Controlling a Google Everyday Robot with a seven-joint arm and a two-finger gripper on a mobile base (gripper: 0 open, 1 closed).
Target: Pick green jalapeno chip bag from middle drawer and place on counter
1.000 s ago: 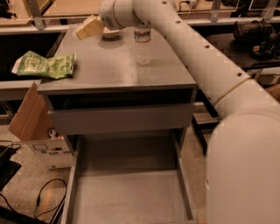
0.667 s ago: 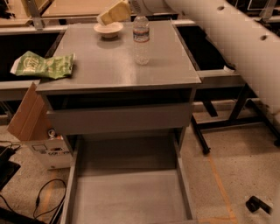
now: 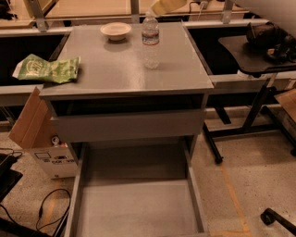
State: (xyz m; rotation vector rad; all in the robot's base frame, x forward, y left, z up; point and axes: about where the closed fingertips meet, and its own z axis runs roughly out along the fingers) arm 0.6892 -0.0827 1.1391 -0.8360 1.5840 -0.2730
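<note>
Hovering over the back edge of the counter (image 3: 125, 69), my gripper (image 3: 169, 5) is showing only as a pale tip at the very top of the view. Whether it is spread or closed I cannot tell, and I am carrying nothing that can be seen.

The green jalapeno chip bag (image 3: 46, 69) is lying flat across the counter's left edge, its right end resting on the grey top and the rest reaching out past that edge. A clear water bottle (image 3: 150, 41) is standing upright near the middle of the counter, and a small pale bowl (image 3: 115, 30) is sitting just left of it, near the counter's back left.

Below the counter's front, the middle drawer (image 3: 138, 208) is standing pulled far out, its flat grey bottom facing up. A cardboard box (image 3: 27, 125) is leaning below the counter's left side, and a black side table (image 3: 259, 51) is standing to the counter's right.
</note>
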